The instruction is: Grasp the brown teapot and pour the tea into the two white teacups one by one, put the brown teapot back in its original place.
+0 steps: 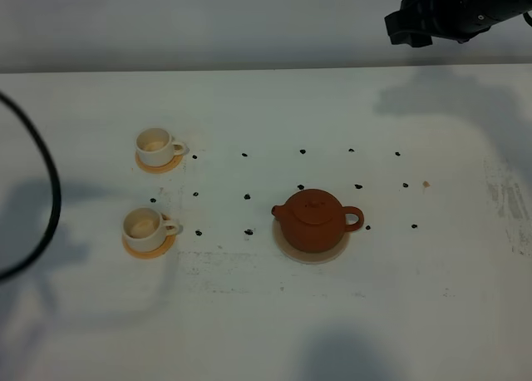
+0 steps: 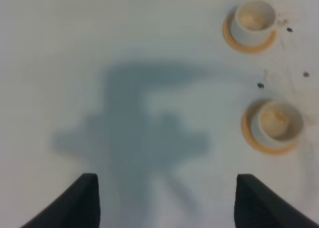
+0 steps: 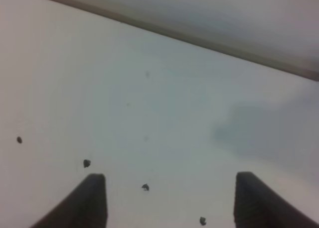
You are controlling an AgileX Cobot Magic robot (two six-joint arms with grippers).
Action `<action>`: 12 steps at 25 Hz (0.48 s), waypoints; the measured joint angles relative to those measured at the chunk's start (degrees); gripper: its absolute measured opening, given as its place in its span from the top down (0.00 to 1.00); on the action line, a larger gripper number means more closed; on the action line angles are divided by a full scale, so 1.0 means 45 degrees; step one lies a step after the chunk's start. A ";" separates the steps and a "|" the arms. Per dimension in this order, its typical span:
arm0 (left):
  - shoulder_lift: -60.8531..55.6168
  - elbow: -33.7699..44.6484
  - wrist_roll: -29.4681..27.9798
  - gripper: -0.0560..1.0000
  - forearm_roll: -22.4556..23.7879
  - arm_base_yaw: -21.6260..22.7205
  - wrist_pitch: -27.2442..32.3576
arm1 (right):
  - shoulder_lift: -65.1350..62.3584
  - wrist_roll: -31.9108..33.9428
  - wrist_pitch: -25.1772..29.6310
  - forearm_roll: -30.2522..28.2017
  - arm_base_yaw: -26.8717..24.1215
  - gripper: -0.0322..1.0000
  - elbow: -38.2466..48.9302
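Brown teapot (image 1: 314,217) well apart from right tool (image 3: 169,200) and left tool (image 2: 167,200), both released, empty.

White tabletop (image 1: 249,331), scuffed, dotted with small black marks (image 1: 247,196); pale grey wall (image 1: 208,23) behind; soft shadows

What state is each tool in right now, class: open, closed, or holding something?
Left tool: open, holding nothing.
Right tool: open, holding nothing.

text: none readable | labels, brands, numbers, signs: none legible
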 joint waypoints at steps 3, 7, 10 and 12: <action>-0.1774 0.1017 -0.0346 0.43 0.0013 0.0000 0.0579 | 0.0000 0.0000 -0.0014 -0.0024 0.0000 0.45 0.0000; -0.4158 0.2098 -0.0858 0.43 0.0013 0.0000 0.1703 | 0.0000 0.0003 -0.0014 -0.0024 0.0000 0.45 0.0000; -0.5782 0.2550 -0.1245 0.43 0.0013 0.0000 0.2577 | 0.0000 0.0003 0.0011 -0.0024 0.0000 0.45 0.0000; -0.6636 0.2750 -0.1507 0.43 0.0026 0.0000 0.3158 | 0.0000 0.0015 0.0049 -0.0036 0.0000 0.45 0.0000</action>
